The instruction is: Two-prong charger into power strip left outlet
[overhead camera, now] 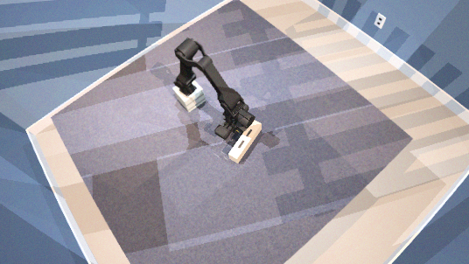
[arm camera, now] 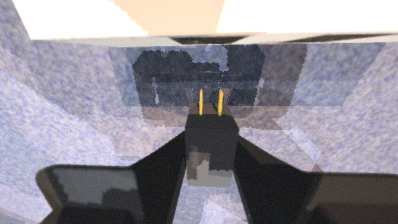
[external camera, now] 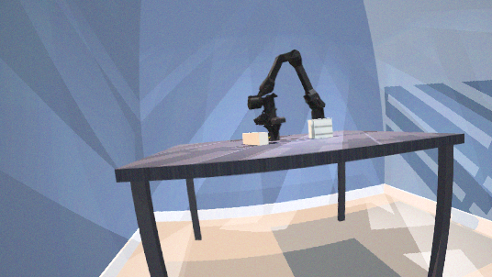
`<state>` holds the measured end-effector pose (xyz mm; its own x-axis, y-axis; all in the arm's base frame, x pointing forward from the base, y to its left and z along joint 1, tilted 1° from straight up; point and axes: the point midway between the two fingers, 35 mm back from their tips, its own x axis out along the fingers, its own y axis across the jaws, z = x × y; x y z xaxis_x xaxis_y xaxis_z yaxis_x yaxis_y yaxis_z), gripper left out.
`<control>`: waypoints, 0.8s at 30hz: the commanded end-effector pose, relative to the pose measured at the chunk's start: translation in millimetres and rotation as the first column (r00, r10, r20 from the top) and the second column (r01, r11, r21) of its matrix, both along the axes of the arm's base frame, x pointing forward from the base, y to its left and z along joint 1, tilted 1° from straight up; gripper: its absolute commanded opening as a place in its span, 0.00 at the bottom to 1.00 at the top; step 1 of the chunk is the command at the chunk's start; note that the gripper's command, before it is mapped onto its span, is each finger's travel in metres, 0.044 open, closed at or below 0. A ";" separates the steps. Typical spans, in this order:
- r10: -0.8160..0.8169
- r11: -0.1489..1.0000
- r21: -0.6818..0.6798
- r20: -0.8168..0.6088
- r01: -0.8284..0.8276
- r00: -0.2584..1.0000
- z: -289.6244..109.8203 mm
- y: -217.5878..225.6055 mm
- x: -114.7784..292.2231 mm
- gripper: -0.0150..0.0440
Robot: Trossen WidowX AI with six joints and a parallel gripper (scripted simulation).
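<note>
My gripper (overhead camera: 230, 131) (external camera: 273, 132) (arm camera: 208, 134) is shut on the dark two-prong charger (arm camera: 210, 131). Its two yellow prongs (arm camera: 210, 102) point away from the wrist toward the table top, over the charger's own dark shadow. The white and beige power strip (overhead camera: 246, 141) (external camera: 255, 138) (arm camera: 75, 20) lies flat on the table, right beside the gripper. In the wrist view only its near edge shows, along the top of the frame, and no outlet slots are visible there. The prongs are short of the strip and apart from it. In the top and exterior views the fingers hide the charger.
The arm's white base block (overhead camera: 189, 97) (external camera: 320, 127) stands behind the strip. The dark purple-grey table (overhead camera: 197, 201) (external camera: 275, 161) stands on thin legs. A small wall outlet plate (overhead camera: 380, 19) sits far off on the room's wall.
</note>
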<state>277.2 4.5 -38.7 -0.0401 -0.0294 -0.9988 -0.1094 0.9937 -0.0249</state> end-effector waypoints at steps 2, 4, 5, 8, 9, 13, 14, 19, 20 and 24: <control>0.011 1.000 -0.004 0.001 -0.011 1.000 0.2 1.4 6.8 0.25; 0.014 1.000 -0.004 0.001 -0.014 1.000 0.1 2.1 9.0 0.25; 0.015 1.000 -0.004 0.001 -0.015 1.000 0.0 2.5 10.2 0.25; 0.019 1.000 -0.004 0.001 -0.019 1.000 -0.1 3.5 13.5 0.25; 0.020 1.000 -0.004 0.001 -0.020 1.000 -0.2 3.9 14.7 0.25; 0.023 1.000 -0.004 0.002 -0.023 1.000 -0.3 4.6 17.4 0.25; 0.023 1.000 -0.004 0.002 -0.023 1.000 -0.4 4.5 17.4 0.25; 0.023 1.000 -0.004 0.002 -0.023 1.000 -0.3 4.3 17.5 0.25; 0.023 1.000 -0.004 0.002 -0.023 1.000 -0.2 4.2 17.5 0.25; 0.023 1.000 -0.004 0.002 -0.023 1.000 -0.2 4.3 18.1 0.25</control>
<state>294.9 9.4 -39.0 -0.0362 -0.0302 -0.9989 -0.1258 0.9917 -0.0255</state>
